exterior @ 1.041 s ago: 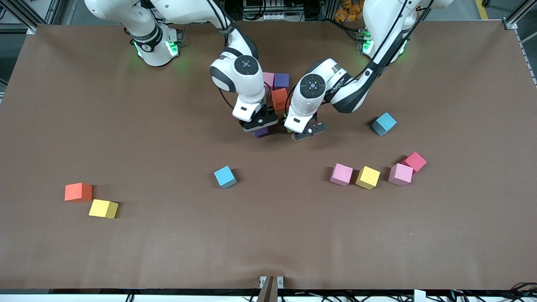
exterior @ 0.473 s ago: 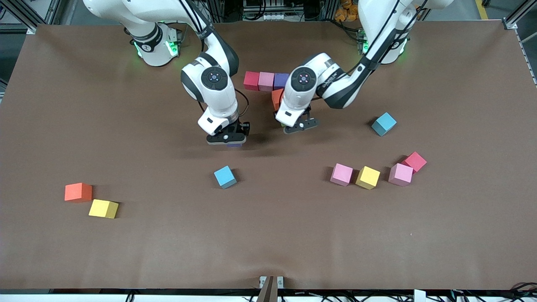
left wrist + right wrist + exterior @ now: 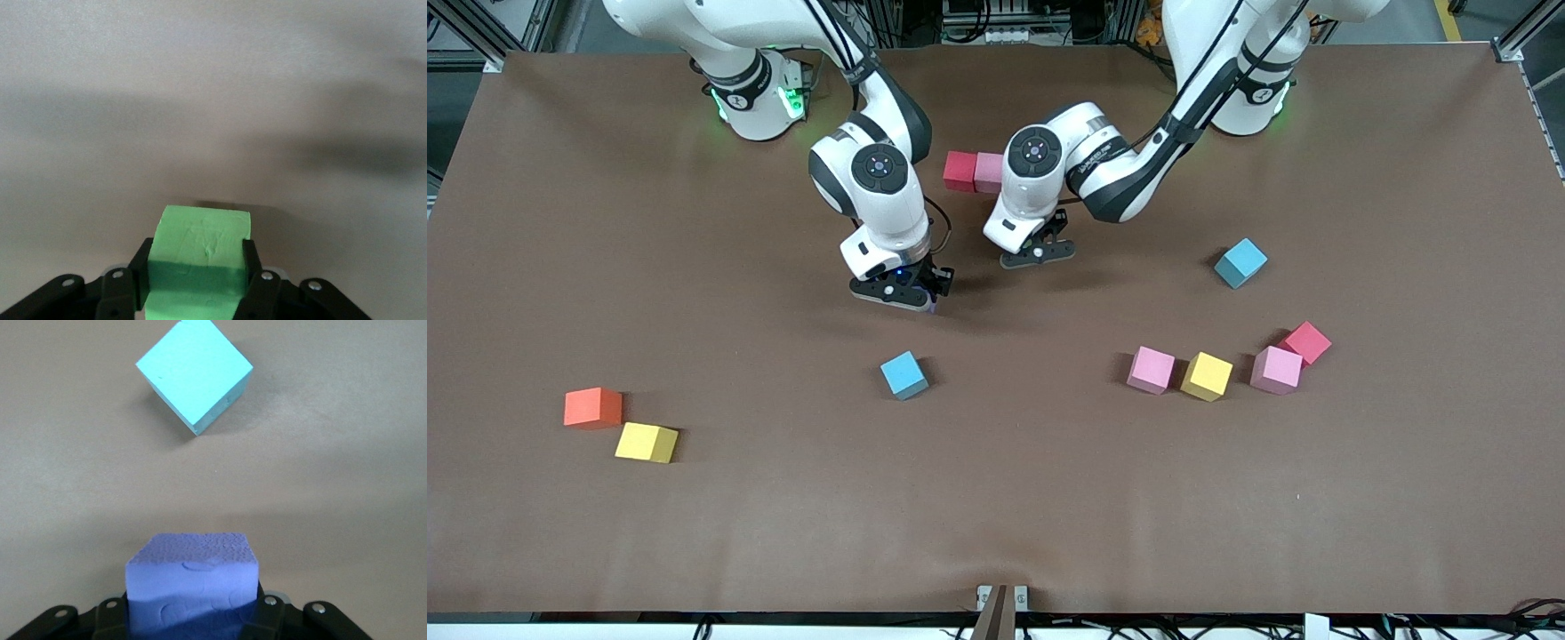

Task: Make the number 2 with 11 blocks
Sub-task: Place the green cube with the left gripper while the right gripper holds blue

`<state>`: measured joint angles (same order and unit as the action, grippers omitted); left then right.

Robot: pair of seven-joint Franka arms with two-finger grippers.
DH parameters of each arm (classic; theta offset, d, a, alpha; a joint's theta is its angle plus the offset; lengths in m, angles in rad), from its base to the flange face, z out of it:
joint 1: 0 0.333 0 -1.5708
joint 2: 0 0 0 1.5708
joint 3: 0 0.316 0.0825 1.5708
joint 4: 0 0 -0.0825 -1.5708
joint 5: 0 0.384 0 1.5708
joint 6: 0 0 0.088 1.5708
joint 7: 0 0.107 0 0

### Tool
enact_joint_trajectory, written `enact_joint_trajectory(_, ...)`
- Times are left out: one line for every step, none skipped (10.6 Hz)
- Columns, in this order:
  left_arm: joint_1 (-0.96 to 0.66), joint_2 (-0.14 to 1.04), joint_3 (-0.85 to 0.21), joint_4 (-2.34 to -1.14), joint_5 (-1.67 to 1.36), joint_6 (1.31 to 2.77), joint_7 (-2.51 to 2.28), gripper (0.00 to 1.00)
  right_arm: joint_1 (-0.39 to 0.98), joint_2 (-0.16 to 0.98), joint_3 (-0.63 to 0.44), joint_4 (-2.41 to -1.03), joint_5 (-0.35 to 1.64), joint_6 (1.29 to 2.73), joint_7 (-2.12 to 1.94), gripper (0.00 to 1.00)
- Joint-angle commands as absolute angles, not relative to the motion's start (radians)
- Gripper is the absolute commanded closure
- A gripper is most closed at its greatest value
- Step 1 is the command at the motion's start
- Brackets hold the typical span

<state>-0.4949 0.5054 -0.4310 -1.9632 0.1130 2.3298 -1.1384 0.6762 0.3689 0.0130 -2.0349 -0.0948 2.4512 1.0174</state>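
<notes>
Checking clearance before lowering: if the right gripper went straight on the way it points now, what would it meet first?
Probably bare table. The right gripper, shut on a purple block, points down at open brown surface; the light blue block lies ahead, seemingly off that line, though depth is unclear.
</notes>
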Motion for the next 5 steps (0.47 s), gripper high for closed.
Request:
enact_joint_trajectory(-0.499, 0.526, -0.425, -1.936, 0.158, 2.303, -1.138, 0.63, 0.670, 0.350, 0.017, -2.054, -0.080, 2.453, 1.042, 1.00)
enact_joint_trajectory(-0.499, 0.534, -0.425, -1.931, 0.160, 2.303, -1.138, 0.63, 0.670, 0.350, 0.017, -2.056, -0.081, 2.453, 1.043, 1.00)
enact_joint_trajectory(-0.499, 0.540, -0.425, -1.925, 0.160, 2.303, -1.140, 0.63, 0.670, 0.350, 0.017, -2.056, -0.081, 2.453, 1.066, 1.00)
enact_joint_trajectory(-0.499, 0.545, -0.426, -1.922, 0.160, 2.303, -1.140, 0.63, 0.672, 0.350, 0.017, -2.054, -0.080, 2.453, 1.100, 1.00)
enact_joint_trajectory(-0.499, 0.546, -0.426, -1.919, 0.160, 2.303, -1.140, 0.63, 0.672, 0.350, 0.017, -2.054, -0.078, 2.456, 1.138, 1.00)
